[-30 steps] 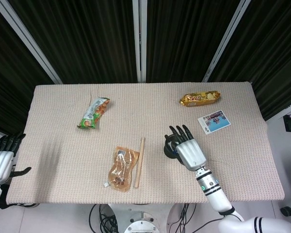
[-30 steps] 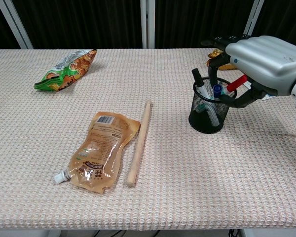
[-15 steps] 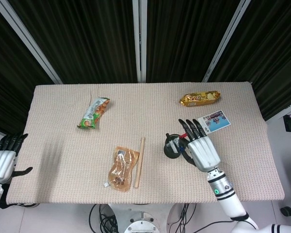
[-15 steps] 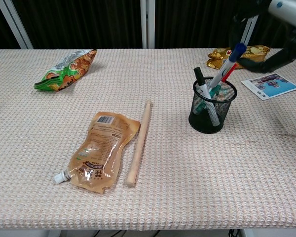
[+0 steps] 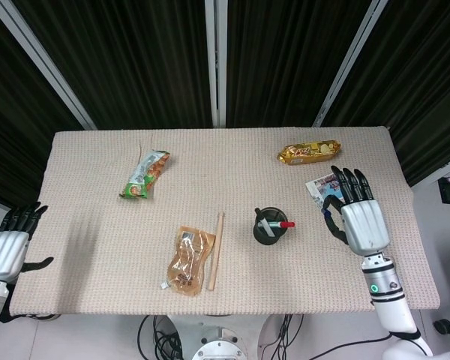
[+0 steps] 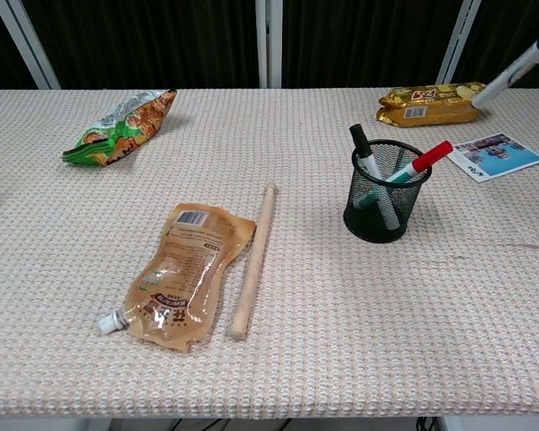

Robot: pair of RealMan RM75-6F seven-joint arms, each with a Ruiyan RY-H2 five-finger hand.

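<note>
Head view shows my right hand (image 5: 358,221) raised over the right part of the table (image 5: 90,195), just above the picture card (image 5: 319,184), its fingers closed around a blue-capped marker (image 6: 517,68); chest view catches only that marker, slanting in at the top right corner. Well left of my right hand stands the black mesh pen cup (image 6: 385,192) with a red-capped marker (image 6: 419,162) and a black-capped one leaning in it. My left hand (image 5: 6,249) hangs off the table's left edge, fingers apart, holding nothing. Behind the cup lies a gold snack packet (image 6: 426,102).
</note>
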